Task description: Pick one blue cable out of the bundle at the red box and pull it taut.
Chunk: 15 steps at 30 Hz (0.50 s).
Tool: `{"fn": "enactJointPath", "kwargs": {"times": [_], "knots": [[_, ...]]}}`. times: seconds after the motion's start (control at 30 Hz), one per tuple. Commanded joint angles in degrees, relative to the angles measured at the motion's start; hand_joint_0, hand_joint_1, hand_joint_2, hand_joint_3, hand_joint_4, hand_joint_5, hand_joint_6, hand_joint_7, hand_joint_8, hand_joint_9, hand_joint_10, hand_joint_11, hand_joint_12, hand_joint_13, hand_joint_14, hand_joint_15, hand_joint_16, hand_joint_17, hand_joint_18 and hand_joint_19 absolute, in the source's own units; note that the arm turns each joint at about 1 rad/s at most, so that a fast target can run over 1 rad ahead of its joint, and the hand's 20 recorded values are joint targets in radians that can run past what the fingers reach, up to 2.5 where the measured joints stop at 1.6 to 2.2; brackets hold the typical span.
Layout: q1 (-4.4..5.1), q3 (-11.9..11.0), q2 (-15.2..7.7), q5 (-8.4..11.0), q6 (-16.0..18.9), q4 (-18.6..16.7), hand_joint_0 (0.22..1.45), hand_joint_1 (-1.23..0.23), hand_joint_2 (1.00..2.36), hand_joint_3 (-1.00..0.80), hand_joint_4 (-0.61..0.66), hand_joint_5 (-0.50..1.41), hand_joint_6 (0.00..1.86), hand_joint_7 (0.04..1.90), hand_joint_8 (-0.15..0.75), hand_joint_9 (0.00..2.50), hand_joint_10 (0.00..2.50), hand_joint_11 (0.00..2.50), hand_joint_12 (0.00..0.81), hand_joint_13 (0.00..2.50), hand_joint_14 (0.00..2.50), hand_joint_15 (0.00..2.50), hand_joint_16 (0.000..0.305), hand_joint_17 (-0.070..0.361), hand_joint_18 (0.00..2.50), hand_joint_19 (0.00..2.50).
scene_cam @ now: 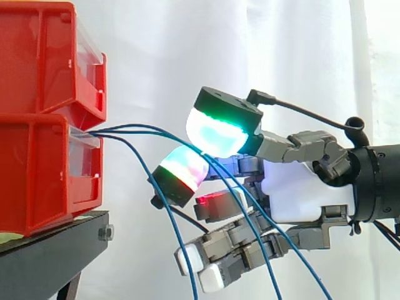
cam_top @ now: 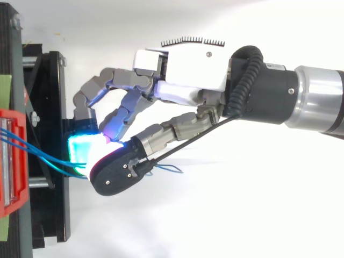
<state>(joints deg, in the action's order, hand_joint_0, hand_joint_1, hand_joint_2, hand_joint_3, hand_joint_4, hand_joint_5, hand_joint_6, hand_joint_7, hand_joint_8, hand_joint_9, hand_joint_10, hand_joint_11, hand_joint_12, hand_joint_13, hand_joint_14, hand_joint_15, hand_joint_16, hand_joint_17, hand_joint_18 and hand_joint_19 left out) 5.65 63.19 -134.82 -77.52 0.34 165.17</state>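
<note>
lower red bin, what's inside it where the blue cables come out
Blue cables leave the lower red bin at the top of its clear front panel. Its red walls hide where they start inside.

We see a black stand (scene_cam: 56, 253) at the left. A red bin (scene_cam: 37, 175) sits on it, its front close to the stand's right edge. A green strip (scene_cam: 6, 237) lies beneath the bin.

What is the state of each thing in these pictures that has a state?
Thin blue cables: slack, sagging from the lower bin's front.
Stacked red plastic bins: upright on the black stand.
Robot hand: glowing fingertip pads pinched on cables that pass between them.
</note>
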Motion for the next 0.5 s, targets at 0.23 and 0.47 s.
{"fn": "enactJointPath", "kwargs": {"times": [0.23,0.47], "knots": [[-0.03,0.0,0.0,0.00,0.0,0.0,0.69,-0.85,1.00,-0.50,-0.07,-0.21,0.93,0.95,0.129,1.08,0.00,1.45,0.354,0.84,0.02,0.59,0.046,0.103,0.71,0.41],[0.06,0.0,0.0,0.00,0.5,0.0,0.53,-0.72,1.00,-0.50,-0.05,-0.20,0.93,0.95,0.150,1.10,0.05,1.41,0.371,0.84,0.02,0.60,0.049,0.111,0.71,0.45]]}}
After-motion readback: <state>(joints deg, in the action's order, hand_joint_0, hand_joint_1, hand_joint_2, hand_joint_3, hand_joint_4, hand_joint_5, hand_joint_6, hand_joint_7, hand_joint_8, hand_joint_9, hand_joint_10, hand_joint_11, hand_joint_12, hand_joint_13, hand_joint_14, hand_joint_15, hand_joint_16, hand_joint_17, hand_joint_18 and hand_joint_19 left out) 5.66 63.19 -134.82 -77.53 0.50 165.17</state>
